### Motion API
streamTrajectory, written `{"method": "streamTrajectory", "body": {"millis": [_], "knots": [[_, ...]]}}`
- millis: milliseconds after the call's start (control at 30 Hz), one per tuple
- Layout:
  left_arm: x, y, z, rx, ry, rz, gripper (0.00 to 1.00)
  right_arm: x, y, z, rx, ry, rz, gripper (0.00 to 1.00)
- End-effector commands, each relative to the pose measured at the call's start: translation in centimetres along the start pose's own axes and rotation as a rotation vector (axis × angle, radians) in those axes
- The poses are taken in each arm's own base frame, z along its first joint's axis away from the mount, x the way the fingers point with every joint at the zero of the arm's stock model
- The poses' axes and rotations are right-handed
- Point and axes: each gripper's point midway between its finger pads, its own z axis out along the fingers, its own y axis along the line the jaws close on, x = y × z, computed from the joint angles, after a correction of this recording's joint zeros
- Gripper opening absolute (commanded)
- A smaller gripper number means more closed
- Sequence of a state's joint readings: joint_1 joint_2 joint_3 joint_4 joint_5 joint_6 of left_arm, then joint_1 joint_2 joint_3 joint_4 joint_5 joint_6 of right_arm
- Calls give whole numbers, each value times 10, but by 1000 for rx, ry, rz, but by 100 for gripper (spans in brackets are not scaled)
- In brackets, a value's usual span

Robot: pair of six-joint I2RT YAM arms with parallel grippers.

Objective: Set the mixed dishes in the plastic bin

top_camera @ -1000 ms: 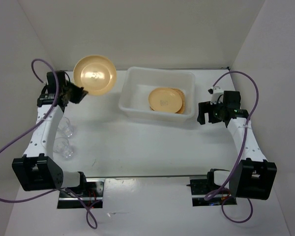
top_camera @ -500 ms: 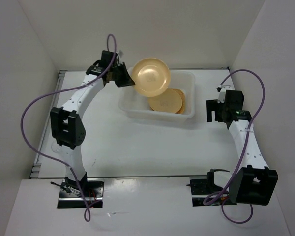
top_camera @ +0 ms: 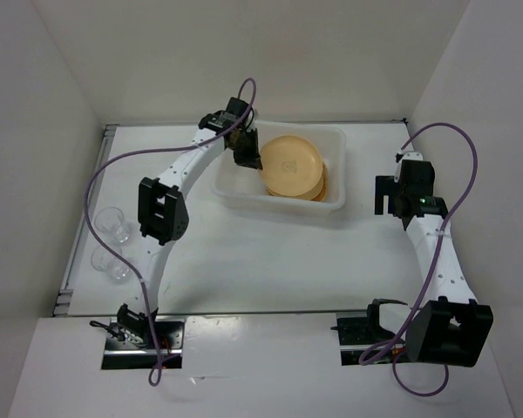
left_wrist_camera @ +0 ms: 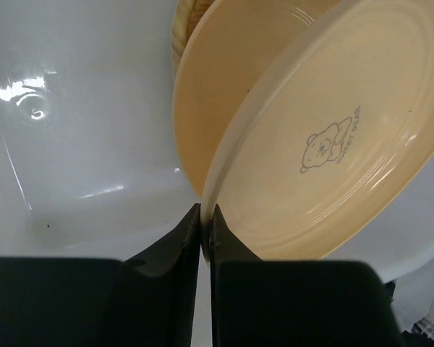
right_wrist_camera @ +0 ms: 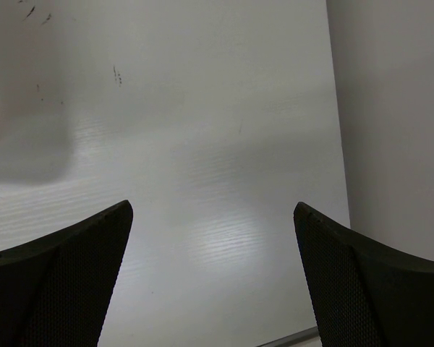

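My left gripper [top_camera: 247, 157] is shut on the rim of a round tan plate [top_camera: 292, 164], holding it tilted inside the plastic bin [top_camera: 275, 202] over the plates lying there. In the left wrist view my gripper [left_wrist_camera: 206, 213] pinches the rim of that plate [left_wrist_camera: 325, 144], which has a bear print. A second round tan plate [left_wrist_camera: 224, 87] lies just under it, with the woven-textured plate's edge [left_wrist_camera: 182, 29] beyond. Two clear cups [top_camera: 112, 224] [top_camera: 112, 264] stand at the table's left edge. My right gripper [top_camera: 385, 198] is open and empty to the right of the bin; it also shows over bare table in the right wrist view [right_wrist_camera: 213, 217].
White walls enclose the table at the back and both sides. The bin's white floor [left_wrist_camera: 79, 144] shows left of the plates. A purple cable loops from each arm. The right wall [right_wrist_camera: 390, 108] stands close to my right gripper.
My left arm has swung the round plate from the far left over to the bin and lowered it onto the plates there. The two cups are now clear of my left arm. My right gripper has drifted slightly right.
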State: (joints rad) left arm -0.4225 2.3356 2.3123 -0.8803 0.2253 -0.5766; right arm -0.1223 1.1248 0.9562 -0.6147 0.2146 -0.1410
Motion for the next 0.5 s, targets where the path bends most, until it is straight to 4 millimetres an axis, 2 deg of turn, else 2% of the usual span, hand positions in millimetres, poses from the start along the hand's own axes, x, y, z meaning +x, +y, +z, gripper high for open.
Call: {"method": "streamTrajectory", "body": {"millis": [0,33,67,100,133,167,200,233,267,300,367,433,467], "knots": [[-2,-6,3,-24,6,13,12,-17,-6,-10,30,-62,29,96],[1,0,16,-37,29,6,14,-17,-6,-10,30,-62,29,96],[-9,-6,6,-35,4,12,14,-18,-4,-10,23,-64,23,96],[-11,-11,7,-40,-5,21,14,-18,-2,-10,14,-65,23,96],[6,5,27,-82,70,1,16,-18,-2,-10,14,-65,23,96],[-23,-19,3,-17,-45,31,16,-18,-2,-10,14,-65,23,96],[-23,-22,3,3,-51,20,17,-18,-2,-10,14,-65,23,96],[-11,-9,24,-8,14,-12,17,-18,-2,-10,14,-65,23,96],[-3,-2,32,-28,47,-22,17,-18,-2,-10,14,-65,23,96],[-6,1,35,-39,28,-18,17,-18,-2,-10,14,-65,23,96],[4,0,40,-55,54,-14,22,-18,1,-11,7,-67,17,96],[0,-1,34,-57,36,-10,26,-19,2,-11,-2,-68,16,96],[0,-1,34,-57,36,-10,32,-19,2,-11,-2,-68,16,96]]}}
